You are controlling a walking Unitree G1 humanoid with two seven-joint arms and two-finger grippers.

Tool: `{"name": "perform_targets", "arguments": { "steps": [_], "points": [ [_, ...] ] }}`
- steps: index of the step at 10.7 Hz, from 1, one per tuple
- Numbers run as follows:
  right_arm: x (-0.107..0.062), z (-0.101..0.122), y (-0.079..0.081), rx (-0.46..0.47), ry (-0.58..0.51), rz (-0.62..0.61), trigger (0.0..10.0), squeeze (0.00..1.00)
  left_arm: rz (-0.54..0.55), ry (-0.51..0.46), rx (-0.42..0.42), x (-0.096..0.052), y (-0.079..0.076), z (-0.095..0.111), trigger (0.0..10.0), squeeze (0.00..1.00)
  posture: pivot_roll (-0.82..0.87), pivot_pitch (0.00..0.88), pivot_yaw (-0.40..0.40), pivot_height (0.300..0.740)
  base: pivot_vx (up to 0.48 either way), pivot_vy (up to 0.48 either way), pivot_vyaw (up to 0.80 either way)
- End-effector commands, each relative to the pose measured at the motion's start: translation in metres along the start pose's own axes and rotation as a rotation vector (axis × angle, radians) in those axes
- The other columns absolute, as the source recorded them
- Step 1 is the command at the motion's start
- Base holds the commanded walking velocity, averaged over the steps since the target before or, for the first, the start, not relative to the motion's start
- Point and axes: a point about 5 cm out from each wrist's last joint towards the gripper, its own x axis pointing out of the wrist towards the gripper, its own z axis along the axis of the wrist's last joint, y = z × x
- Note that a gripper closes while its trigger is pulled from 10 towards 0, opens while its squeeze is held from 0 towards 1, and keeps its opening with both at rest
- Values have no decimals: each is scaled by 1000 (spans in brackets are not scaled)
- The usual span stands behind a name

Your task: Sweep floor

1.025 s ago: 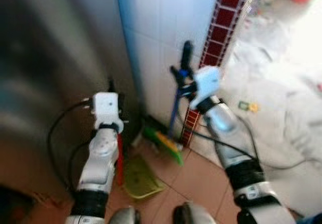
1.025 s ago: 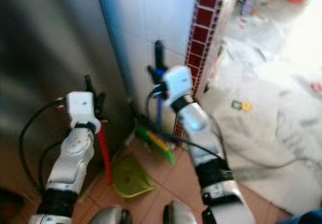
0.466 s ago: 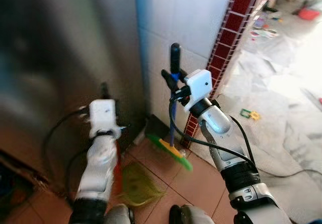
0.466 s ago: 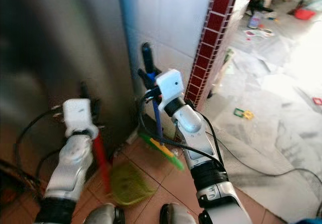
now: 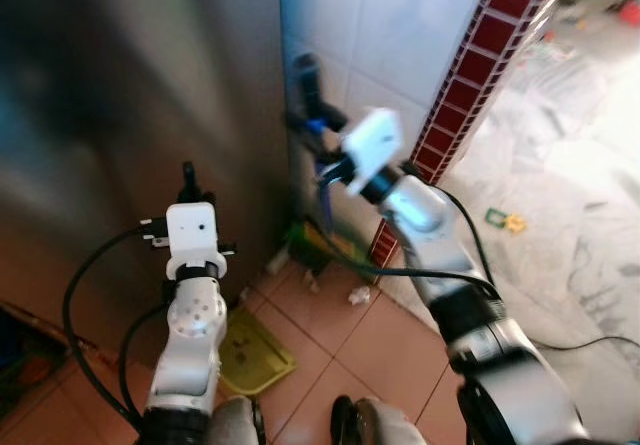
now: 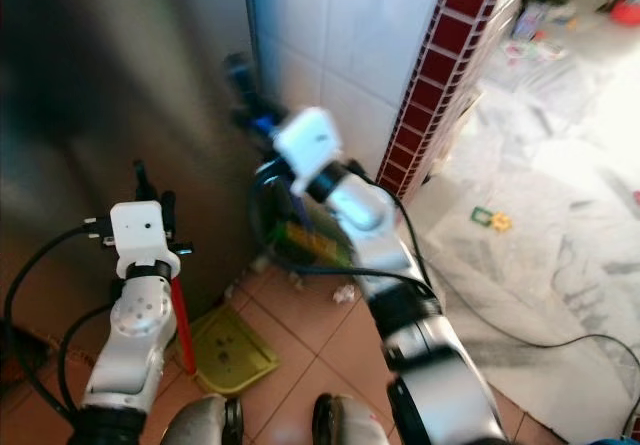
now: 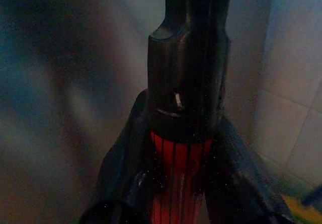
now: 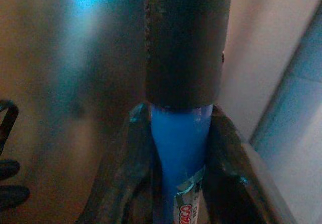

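Sweeping looks underway: the right gripper (image 8: 173, 133) pinches the blue broom handle (image 8: 180, 148) between its fingers, bristles (image 5: 318, 250) at the wall base. The left gripper (image 7: 178, 148) clamps the red dustpan handle (image 7: 180, 173), green pan (image 5: 250, 348) resting on the tiles below. Next, I'd judge, draw the white scrap (image 5: 357, 296) toward that pan

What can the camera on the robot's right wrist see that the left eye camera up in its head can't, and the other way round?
The right wrist view shows, up close, the broom handle clamped between two black fingers, its blue shaft meeting a dark grip, with a printed label low down.

The left eye view shows the wider scene: the left gripper holding the red-handled dustpan, the broom's green head against the wall, a white scrap on the tiles, the dark red tile strip.

Both show the right gripper shut on the blue broom handle near the metal surface.
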Motion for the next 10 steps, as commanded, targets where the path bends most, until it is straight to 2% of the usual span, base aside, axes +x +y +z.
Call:
{"name": "perform_targets", "arguments": {
  "steps": [1,2,3,4,6,8,10],
  "points": [
    [3,0,4,-60,-17,30,10000,0,-11,-19,-5,-4,-4,4,10000,0,16,218,-48,740,0,0,0],
    [-1,-9,12,-70,10,46,10000,0,-16,-19,-7,-4,-4,5,10000,0,34,225,-48,740,0,0,0],
    [-12,-26,24,-42,82,74,10000,0,-14,-24,-2,-3,-1,6,10000,0,43,226,-45,740,0,0,0],
    [-20,-38,30,20,132,75,10000,0,-12,-23,2,-3,1,6,10000,0,45,222,-43,740,0,0,0],
    [-35,-59,34,223,220,2,10000,0,-20,-25,4,-1,0,7,10000,0,43,209,-41,740,0,0,0],
    [-41,-60,27,364,220,-69,10000,0,-33,-30,-3,3,-3,9,10000,0,29,192,-36,740,0,0,0],
    [-41,-43,15,495,180,-17,10000,0,-50,-28,-10,7,-6,8,10000,0,11,174,-30,740,0,0,0]
  ]
}}
